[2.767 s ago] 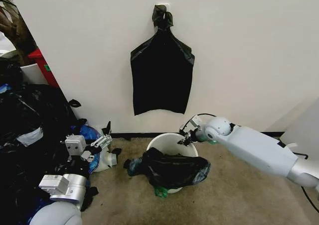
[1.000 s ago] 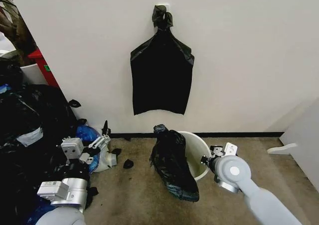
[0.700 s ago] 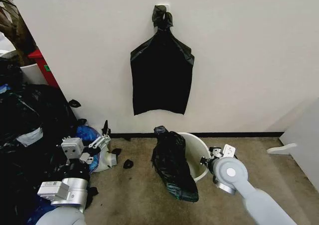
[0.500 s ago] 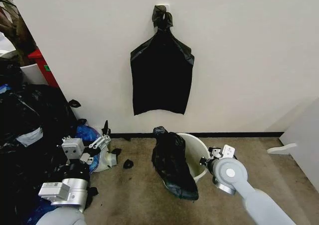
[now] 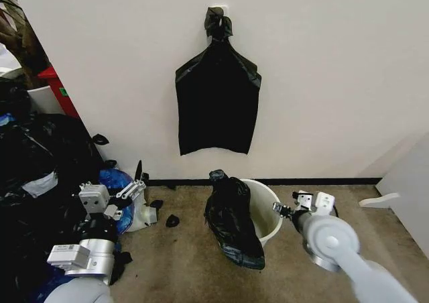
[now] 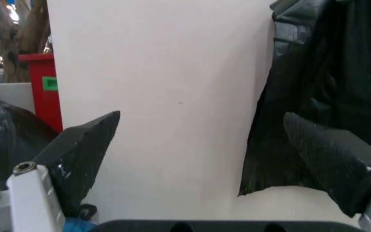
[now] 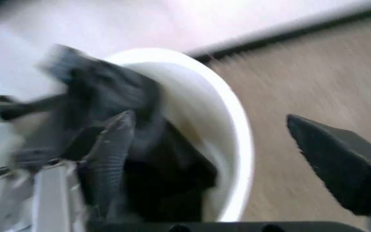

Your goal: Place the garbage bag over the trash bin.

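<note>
From my right wrist camera I see the right gripper (image 7: 231,154) with its two dark fingers (image 7: 111,154) spread wide and nothing between them. Past them stands the bin (image 7: 234,145), white, its rolled rim curving toward me. The bag (image 7: 114,106) hangs crumpled over the bin's far side, part of it inside the rim. Brown carpet (image 7: 314,82) runs to a dark baseboard (image 7: 289,34) under a white wall (image 7: 172,19).

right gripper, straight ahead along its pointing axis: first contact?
Probably the trash bin. The right gripper, jaws open, points at the bin's near rim, with the garbage bag draped over the far side beyond. Depth is unclear, so it may skim past the rim into the bin's mouth.
</note>
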Robot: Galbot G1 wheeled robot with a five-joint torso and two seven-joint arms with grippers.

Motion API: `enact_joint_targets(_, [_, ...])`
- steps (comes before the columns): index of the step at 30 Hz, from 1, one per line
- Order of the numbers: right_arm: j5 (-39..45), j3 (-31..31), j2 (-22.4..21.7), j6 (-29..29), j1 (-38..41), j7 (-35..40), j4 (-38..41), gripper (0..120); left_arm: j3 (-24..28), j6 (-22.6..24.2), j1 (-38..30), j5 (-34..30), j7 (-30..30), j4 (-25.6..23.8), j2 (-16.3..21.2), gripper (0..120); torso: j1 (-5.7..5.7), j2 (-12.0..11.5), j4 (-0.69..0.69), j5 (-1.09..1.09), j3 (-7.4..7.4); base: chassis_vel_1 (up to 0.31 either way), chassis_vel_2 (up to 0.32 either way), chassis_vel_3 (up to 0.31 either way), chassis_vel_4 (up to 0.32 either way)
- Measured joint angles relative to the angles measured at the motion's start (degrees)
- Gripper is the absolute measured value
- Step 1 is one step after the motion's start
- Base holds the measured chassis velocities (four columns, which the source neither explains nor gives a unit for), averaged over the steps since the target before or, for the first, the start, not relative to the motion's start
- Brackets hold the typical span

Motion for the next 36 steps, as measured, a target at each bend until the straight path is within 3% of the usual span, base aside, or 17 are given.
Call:
enact_joint_targets(4, [-8.7, 4.1, -1.7, -2.1, -4.1, -20.4, 2.9, 99, 0.1, -0.2, 0.2, 0.1, -0.1, 0.5, 0.0, 100, 0.0, 0.0, -0.01, 0.0, 0.0, 0.0, 0.0, 0.0, 0.0])
enact_joint_targets(8, [-9.1, 3.8, -2.1, -3.0, -3.8, -27.7, 1.9, 100, 0.1, -0.7, 0.7, 0.3, -0.1, 0.6, 0.1, 100, 0.0, 0.0, 0.01, 0.0, 0.0, 0.0, 0.0, 0.0, 0.0])
enact_joint_targets(11, [-7.5, 3.1, -1.6, -5.7, -1.7, -38.6, -2.9, 100, -0.2, -1.5, 1.8, 0.7, -0.1, 0.5, 0.5, 100, 0.0, 0.0, 0.01, 0.01, 0.01, 0.0, 0.0, 0.0, 0.0])
enact_joint_targets(17, [-8.0, 1.5, -0.7, -5.7, 0.9, -50.0, -11.0, 100, -0.7, -1.7, 2.3, 1.1, -0.1, 0.1, 0.4, 100, 0.0, 0.0, 0.01, 0.01, 0.01, 0.0, 0.0, 0.0, 0.0])
enact_joint_targets(21, [-7.5, 1.2, 0.3, -5.6, 2.4, -52.7, -14.8, 100, -0.7, -1.8, 2.7, 1.6, -0.1, 0.1, 0.3, 100, 0.0, 0.0, 0.0, 0.01, 0.01, 0.0, 0.0, 0.0, 0.0])
enact_joint_targets(27, [0.5, 0.7, 3.2, -6.3, 5.6, -54.0, -22.5, 100, -0.7, -2.0, 2.6, 1.6, -0.1, 0.7, 0.3, 100, 0.0, 0.0, 0.01, 0.01, 0.01, 0.0, 0.0, 0.0, 0.0])
enact_joint_targets(36, [4.0, -0.3, 4.5, -6.4, 7.1, -54.8, -27.9, 100, -0.8, -2.0, 2.2, 1.2, -0.1, 1.2, 0.5, 100, 0.0, 0.0, 0.0, 0.01, 0.01, 0.0, 0.0, 0.0, 0.0])
